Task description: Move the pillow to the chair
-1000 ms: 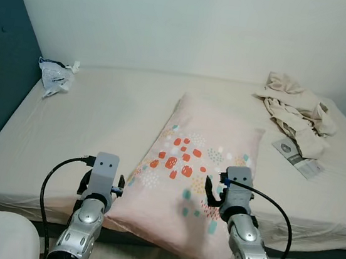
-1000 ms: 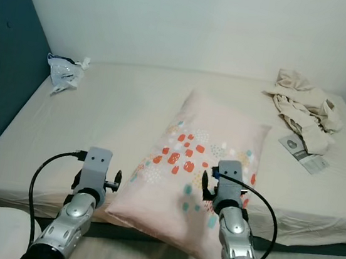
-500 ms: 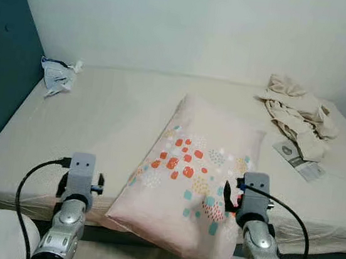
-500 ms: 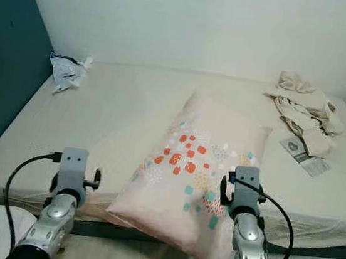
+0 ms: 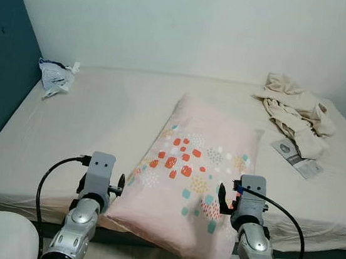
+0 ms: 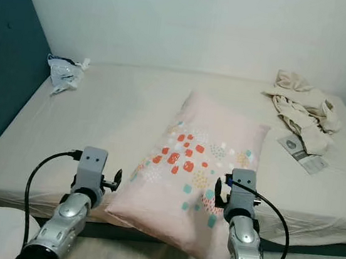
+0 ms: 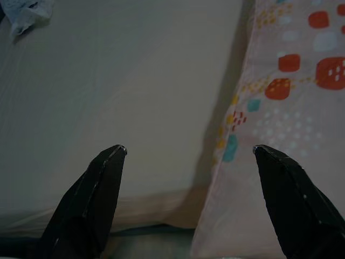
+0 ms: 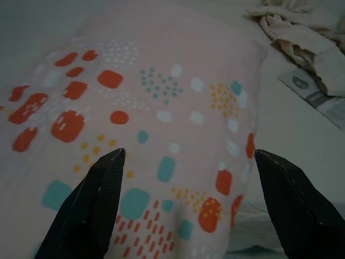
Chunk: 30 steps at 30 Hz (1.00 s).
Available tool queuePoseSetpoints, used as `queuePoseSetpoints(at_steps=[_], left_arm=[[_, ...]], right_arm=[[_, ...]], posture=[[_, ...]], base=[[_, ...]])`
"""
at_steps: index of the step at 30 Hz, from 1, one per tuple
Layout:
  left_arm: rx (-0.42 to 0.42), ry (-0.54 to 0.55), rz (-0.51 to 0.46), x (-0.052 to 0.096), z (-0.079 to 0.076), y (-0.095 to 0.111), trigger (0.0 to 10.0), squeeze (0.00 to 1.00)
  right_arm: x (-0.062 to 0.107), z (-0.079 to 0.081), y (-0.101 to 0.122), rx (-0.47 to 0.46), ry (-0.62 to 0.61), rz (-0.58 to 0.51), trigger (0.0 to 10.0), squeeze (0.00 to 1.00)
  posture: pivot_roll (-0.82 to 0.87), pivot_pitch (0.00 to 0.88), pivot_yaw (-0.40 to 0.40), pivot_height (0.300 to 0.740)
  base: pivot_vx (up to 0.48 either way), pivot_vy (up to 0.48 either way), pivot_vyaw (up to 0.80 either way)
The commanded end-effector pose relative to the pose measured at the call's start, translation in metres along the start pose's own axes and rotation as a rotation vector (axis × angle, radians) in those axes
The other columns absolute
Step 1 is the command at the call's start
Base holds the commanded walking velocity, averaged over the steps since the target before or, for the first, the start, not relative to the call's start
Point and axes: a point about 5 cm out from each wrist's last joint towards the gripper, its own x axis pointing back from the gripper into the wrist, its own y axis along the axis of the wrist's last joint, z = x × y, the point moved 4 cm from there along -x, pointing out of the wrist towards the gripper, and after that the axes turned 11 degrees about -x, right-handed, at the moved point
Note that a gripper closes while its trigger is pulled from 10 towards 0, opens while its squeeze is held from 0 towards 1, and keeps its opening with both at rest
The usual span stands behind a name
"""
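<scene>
1. Diagonally across the bed (image 5: 99, 114) lies the pink pillow (image 5: 192, 176) with red and teal spots, its near corner hanging over the mattress edge.
2. Left gripper (image 7: 188, 154) hovers at the pillow's left edge, fingers spread wide, holding nothing.
3. Right gripper (image 8: 188, 156) hangs just above the pillow's near right part, fingers equally wide apart and empty.
4. Crumpled beige clothes (image 5: 295, 110) and a leaflet (image 5: 296, 157) lie at the bed's far right; a plastic bag (image 5: 54, 76) sits far left.
</scene>
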Motion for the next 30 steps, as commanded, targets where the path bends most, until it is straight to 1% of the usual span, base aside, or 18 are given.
queuePoseSetpoints(at_steps=[1, 8, 11, 13, 20, 22, 25, 26, 28, 30], left_arm=[[-0.001, 0.006, 0.019, 0.002, 0.004, -0.005, 10.0, 0.00], [0.000, 0.010, 0.025, 0.003, 0.005, -0.006, 10.0, 0.00], [0.000, 0.005, 0.024, 0.004, 0.004, -0.006, 10.0, 0.00], [-0.001, -0.001, 0.022, 0.003, 0.002, -0.005, 10.0, 0.00], [-0.001, -0.032, 0.022, 0.003, -0.002, -0.004, 10.0, 0.00], [0.000, -0.039, 0.020, 0.003, -0.002, -0.003, 10.0, 0.00], [0.002, -0.046, 0.017, 0.002, -0.002, -0.002, 10.0, 0.00], [0.011, -0.054, 0.017, 0.002, -0.003, -0.001, 10.0, 0.00], [0.059, -0.091, 0.024, 0.001, -0.005, 0.000, 10.0, 0.00], [0.142, -0.150, 0.053, 0.001, -0.010, -0.002, 10.0, 0.00]], right_arm=[[0.000, 0.003, -0.001, -0.016, 0.007, -0.003, 10.0, 0.00], [-0.001, 0.004, 0.000, -0.021, 0.018, 0.002, 10.0, 0.00], [0.000, 0.006, 0.001, -0.044, 0.039, -0.007, 10.0, 0.00], [0.000, 0.004, 0.001, -0.048, 0.029, -0.005, 10.0, 0.00], [0.000, 0.006, 0.001, -0.052, 0.022, -0.007, 10.0, 0.00], [0.000, 0.008, -0.001, -0.055, 0.030, 0.008, 10.0, 0.00], [0.001, 0.009, 0.000, -0.070, 0.042, -0.005, 10.0, 0.00], [0.001, 0.009, 0.000, -0.071, 0.040, -0.010, 10.0, 0.00], [0.000, 0.008, 0.003, -0.079, 0.034, -0.023, 10.0, 0.00], [0.000, 0.006, 0.005, -0.080, 0.029, -0.028, 10.0, 0.00]], posture=[[-0.05, 0.083, 0.012, 0.667], [-0.05, 0.077, 0.013, 0.667], [-0.04, 0.076, 0.011, 0.652], [-0.04, 0.078, 0.011, 0.642], [-0.04, 0.081, 0.018, 0.642], [-0.04, 0.084, 0.026, 0.642], [-0.04, 0.086, 0.030, 0.632], [-0.04, 0.086, 0.030, 0.627], [-0.04, 0.092, 0.034, 0.622], [-0.04, 0.093, 0.035, 0.622]], base=[[0.000, 0.000, 0.00], [0.000, 0.000, 0.00], [0.000, 0.000, 0.00], [0.000, 0.000, 0.00], [0.000, 0.000, 0.00], [0.000, 0.000, 0.00], [0.000, 0.000, 0.00], [0.000, 0.000, 0.00], [0.000, 0.000, 0.00], [0.000, 0.000, 0.00]])
